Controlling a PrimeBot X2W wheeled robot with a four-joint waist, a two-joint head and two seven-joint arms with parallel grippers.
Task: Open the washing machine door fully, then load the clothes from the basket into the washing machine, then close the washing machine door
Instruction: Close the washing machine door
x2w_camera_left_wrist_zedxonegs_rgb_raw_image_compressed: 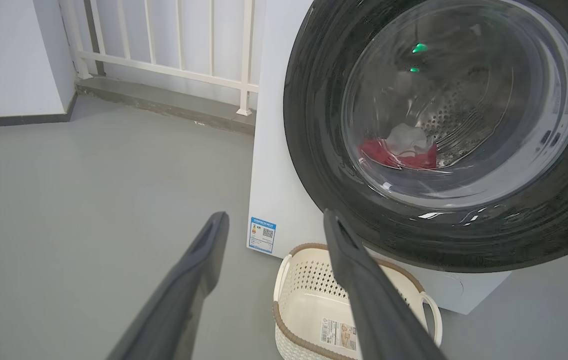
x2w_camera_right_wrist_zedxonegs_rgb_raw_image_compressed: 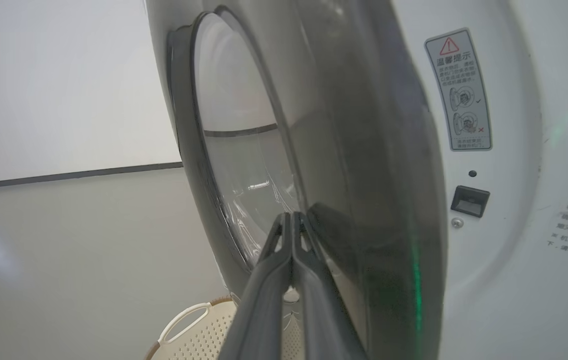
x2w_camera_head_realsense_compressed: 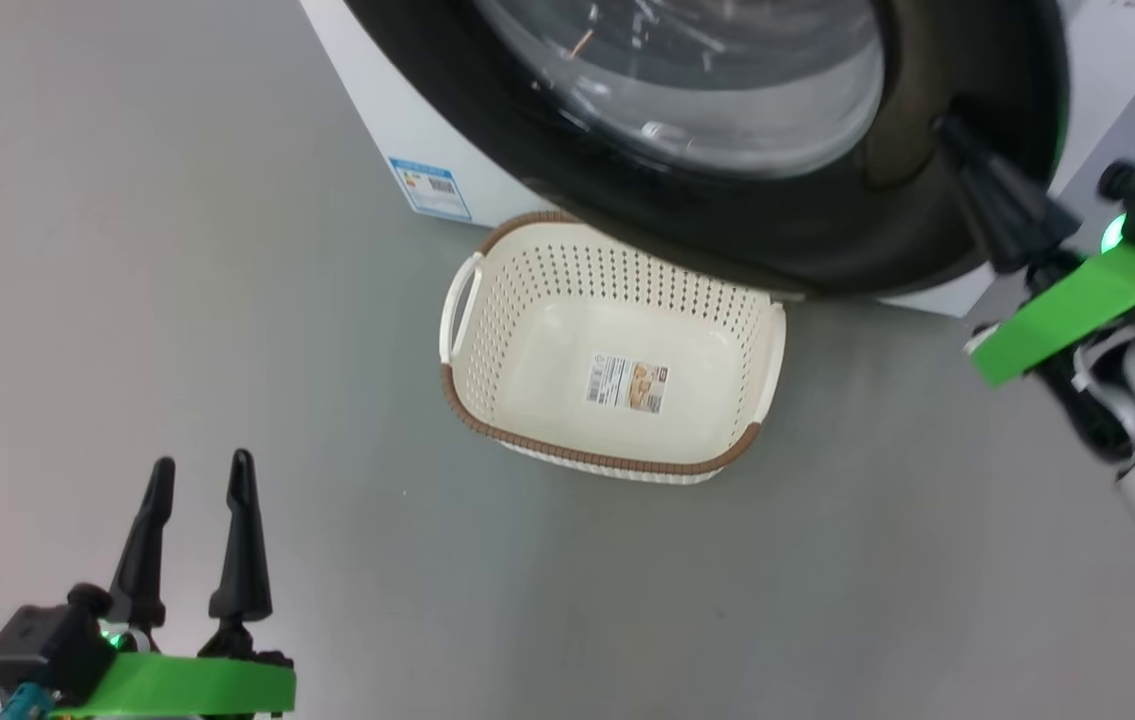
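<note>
Grey smooth floor [x2w_camera_head_realsense_compressed: 127,300] runs under everything, ending at a white wall [x2w_camera_left_wrist_zedxonegs_rgb_raw_image_compressed: 8,55] with dark skirting and a white railing [x2w_camera_left_wrist_zedxonegs_rgb_raw_image_compressed: 178,45], both well beyond the tips of the left fingers [x2w_camera_head_realsense_compressed: 243,545]. Those fingers are spread wide and grip nothing, pointing low over the floor from a green-banded wrist. Ahead of them and off to their right lies the basket [x2w_camera_head_realsense_compressed: 617,462], with a printed label [x2w_camera_head_realsense_compressed: 627,385] on its bare floor, the text too small to read. Past the basket stands the washing machine [x2w_camera_left_wrist_zedxonegs_rgb_raw_image_compressed: 276,165]. The clothes [x2w_camera_left_wrist_zedxonegs_rgb_raw_image_compressed: 398,154] lie in its steel drum, red and white through the glass of the washing machine door [x2w_camera_head_realsense_compressed: 727,235]. The right forearm slants upward, and the right fingers [x2w_camera_right_wrist_zedxonegs_rgb_raw_image_compressed: 271,272] are pressed together, tips up against the door's glossy black rim. The door stands ajar: to the right of those fingers the white machine front shows a dark latch slot [x2w_camera_right_wrist_zedxonegs_rgb_raw_image_compressed: 470,201]. Above the slot a warning sticker [x2w_camera_right_wrist_zedxonegs_rgb_raw_image_compressed: 459,90] bears a red triangle and the heading 温馨提示. A blue label [x2w_camera_left_wrist_zedxonegs_rgb_raw_image_compressed: 262,235] with a QR code sits low on the machine's white panel, just past the left fingertips.
</note>
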